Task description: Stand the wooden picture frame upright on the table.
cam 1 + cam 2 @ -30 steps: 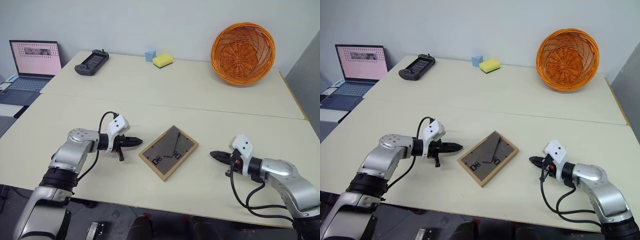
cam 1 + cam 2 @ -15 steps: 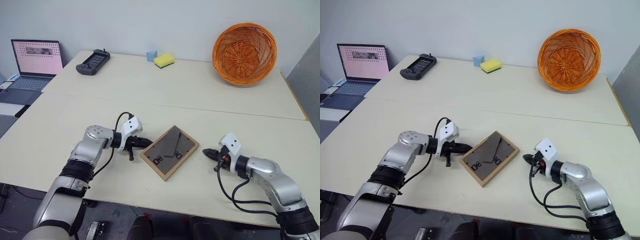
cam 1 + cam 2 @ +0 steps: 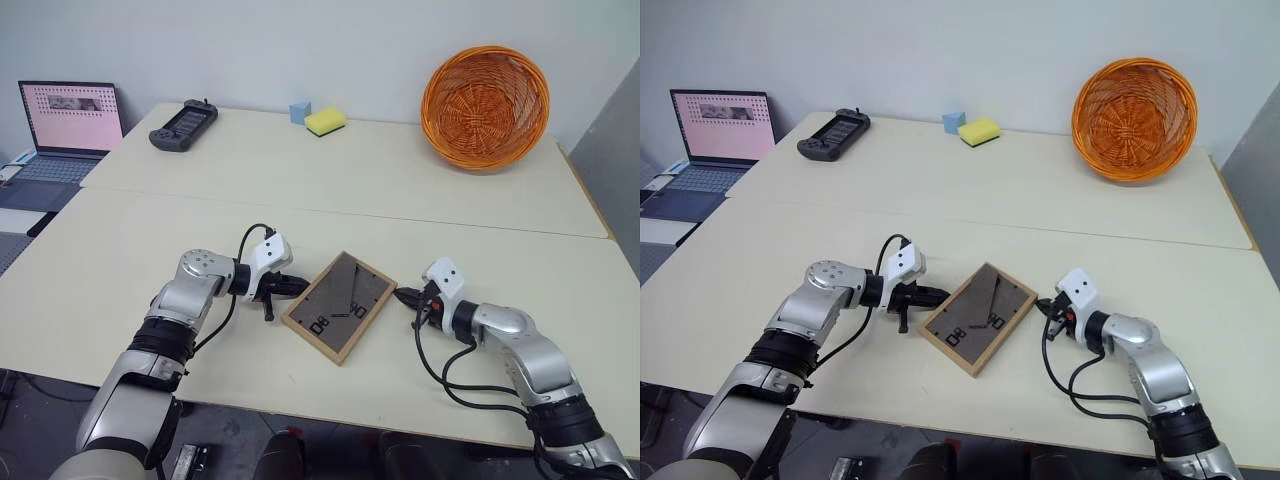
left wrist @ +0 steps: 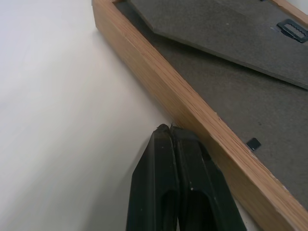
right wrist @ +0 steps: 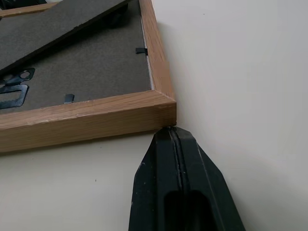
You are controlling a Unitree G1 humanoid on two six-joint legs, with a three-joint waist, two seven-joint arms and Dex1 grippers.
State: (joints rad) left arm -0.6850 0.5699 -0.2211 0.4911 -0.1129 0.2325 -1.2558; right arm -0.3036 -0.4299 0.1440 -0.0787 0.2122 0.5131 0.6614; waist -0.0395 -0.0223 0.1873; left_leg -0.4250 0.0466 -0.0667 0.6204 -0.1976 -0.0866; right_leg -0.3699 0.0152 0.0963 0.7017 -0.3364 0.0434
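Note:
The wooden picture frame (image 3: 338, 305) lies flat and face down near the front of the table (image 3: 300, 170), its dark grey back and folded stand facing up. My left gripper (image 3: 303, 287) is shut, and its tips meet the frame's left edge (image 4: 192, 108). From the other side my right gripper (image 3: 401, 296) is shut too, its tips against the frame's right corner (image 5: 166, 103). Neither gripper holds anything.
An orange wicker basket (image 3: 486, 104) stands at the back right. A yellow sponge (image 3: 326, 121) and a small blue block (image 3: 301, 111) sit at the back middle, a black handheld controller (image 3: 184, 124) at the back left. A laptop (image 3: 70, 120) rests on a side surface beyond the left edge.
Both shut grippers have closed in on the frame from either side, the left moving right and the right moving left. The frame has shifted and turned slightly.

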